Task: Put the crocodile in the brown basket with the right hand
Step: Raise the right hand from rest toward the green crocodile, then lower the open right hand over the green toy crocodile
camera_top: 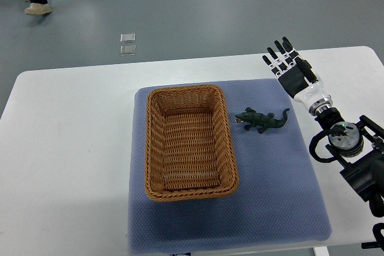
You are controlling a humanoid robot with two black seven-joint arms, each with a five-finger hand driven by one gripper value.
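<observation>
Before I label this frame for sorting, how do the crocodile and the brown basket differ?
The crocodile is dark green; the basket is woven brown. The crocodile is far smaller than the basket. The crocodile lies crosswise, the basket lengthwise. Both sit on the blue mat, not touching.

No text, label, brand, number or sign can be read anywhere in the view. Two small pale squares lie on the floor beyond the far edge of the worktop. They are too small to tell whether they carry any print.
</observation>
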